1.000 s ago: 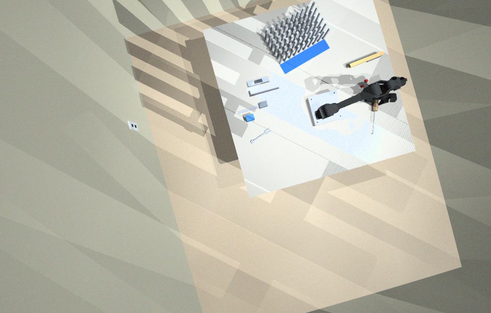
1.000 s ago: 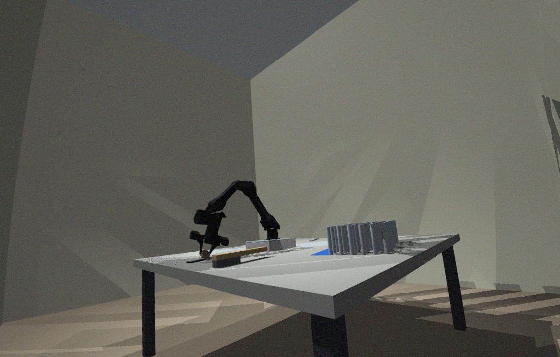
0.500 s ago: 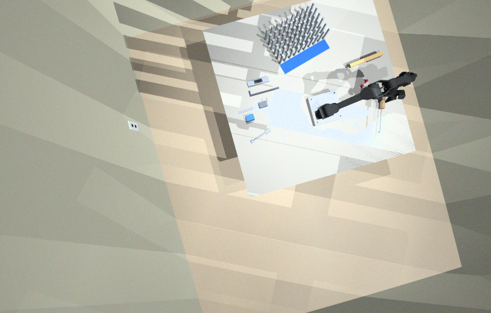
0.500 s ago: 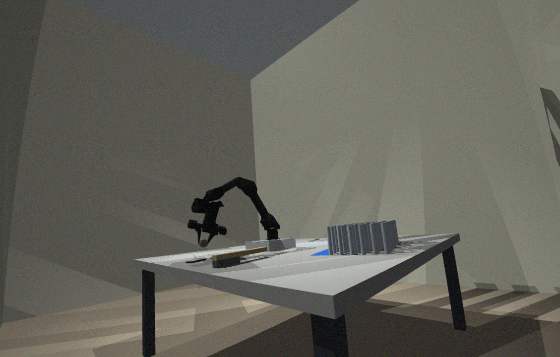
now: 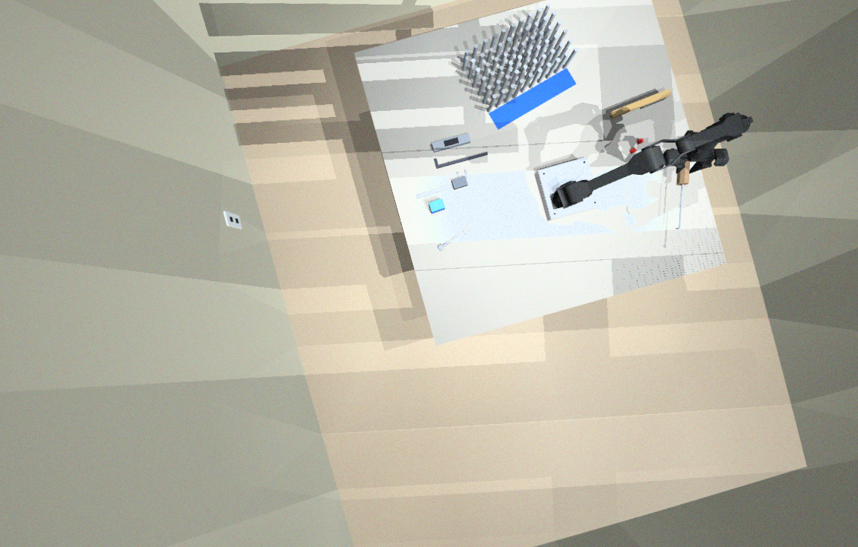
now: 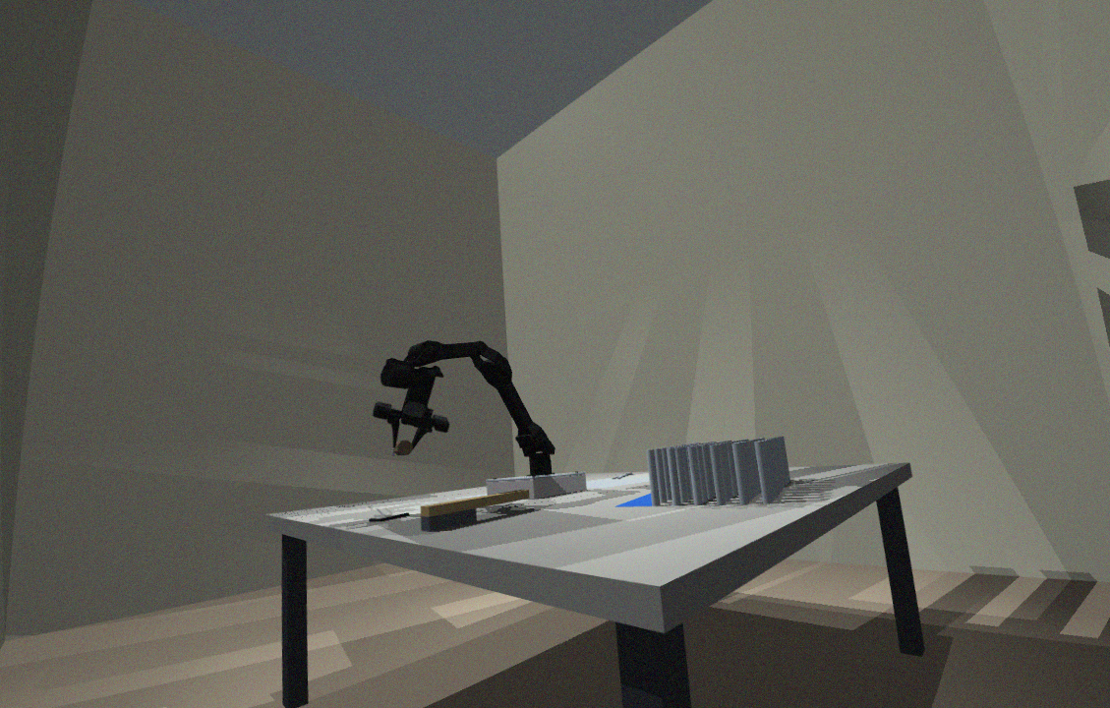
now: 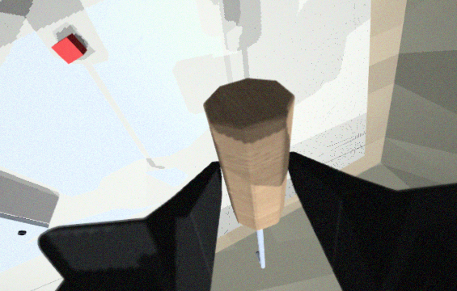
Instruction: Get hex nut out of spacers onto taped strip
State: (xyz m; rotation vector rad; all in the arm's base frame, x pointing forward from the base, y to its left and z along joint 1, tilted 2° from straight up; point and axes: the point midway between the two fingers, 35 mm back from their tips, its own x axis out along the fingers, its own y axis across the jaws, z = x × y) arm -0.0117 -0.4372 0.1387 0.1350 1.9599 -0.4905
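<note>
Pinching wooden handle [image 5: 682,175] [image 6: 403,446] [image 7: 252,162] in end effector [image 5: 685,165] [image 6: 403,450] [image 7: 253,163], above bench [image 5: 520,292] [image 6: 541,550] [image 7: 329,101], well apart from blue strip [image 5: 532,98] [image 6: 636,501], with thin shaft [image 5: 681,207] [image 7: 260,248] pointing away from strip. Can't see nut; by task, among spacers [image 5: 520,58] [image 6: 717,471] behind strip. Probably need to swing shaft around toward strip first.

The handle [image 5: 683,174] [image 6: 403,446] [image 7: 252,162] looks like wood, with flat sides and thin lines in it. The thin rod [image 5: 681,207] [image 7: 261,248] on its end looks like smooth metal. The spacers [image 5: 517,61] [image 6: 717,472] look like gray metal, smooth. The gripper [image 5: 685,168] [image 6: 404,448] [image 7: 253,163] looks like black plastic, not shiny. The strip [image 5: 532,99] [image 6: 635,501] looks flat, smooth and matt blue. The table [image 5: 499,299] [image 6: 576,546] has a smooth white top.
</note>
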